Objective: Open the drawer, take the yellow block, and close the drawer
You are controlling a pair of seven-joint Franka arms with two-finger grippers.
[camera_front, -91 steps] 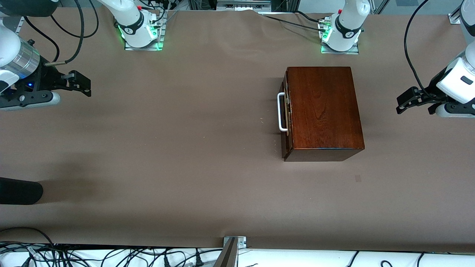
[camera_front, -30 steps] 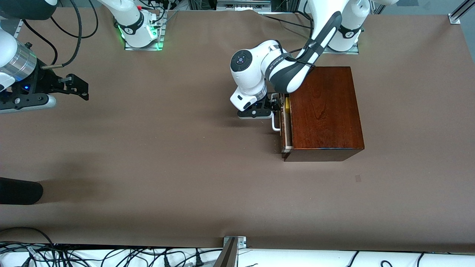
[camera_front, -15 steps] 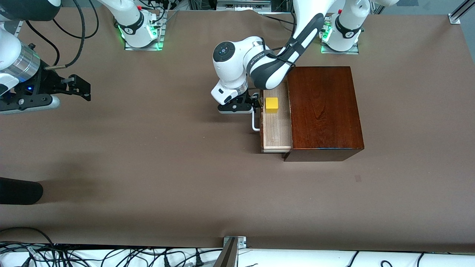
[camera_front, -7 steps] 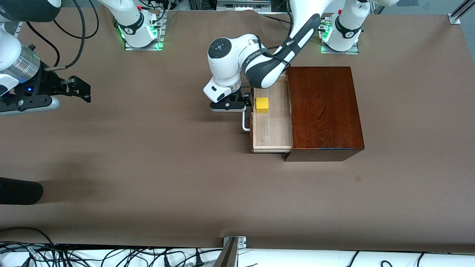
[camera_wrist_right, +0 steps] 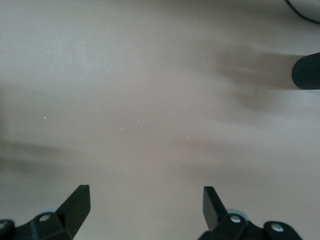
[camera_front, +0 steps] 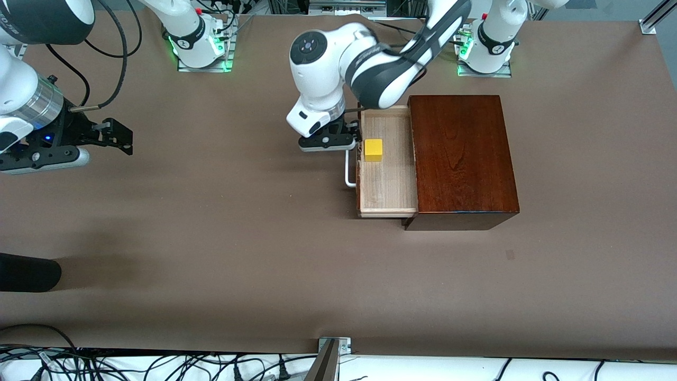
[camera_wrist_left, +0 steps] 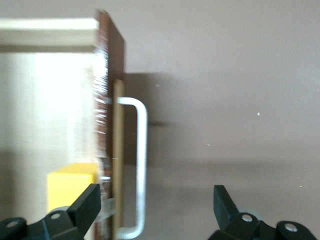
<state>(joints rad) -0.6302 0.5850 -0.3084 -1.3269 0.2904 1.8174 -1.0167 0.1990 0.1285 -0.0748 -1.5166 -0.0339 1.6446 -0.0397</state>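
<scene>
- Standing open: drawer, block exposed for picking.
- Left hand: spread wide above the handle, empty, block just beside.
- Right hand: wide open, empty, waiting well apart over the surface.

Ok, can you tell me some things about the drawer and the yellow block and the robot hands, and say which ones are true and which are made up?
1. The drawer is pulled out. True.
2. The yellow block sits on top of the wooden box. False: it lies in the drawer.
3. The left gripper is open over the white handle. True.
4. The right gripper holds the block. False: it is open, waiting at the right arm's end.
</scene>
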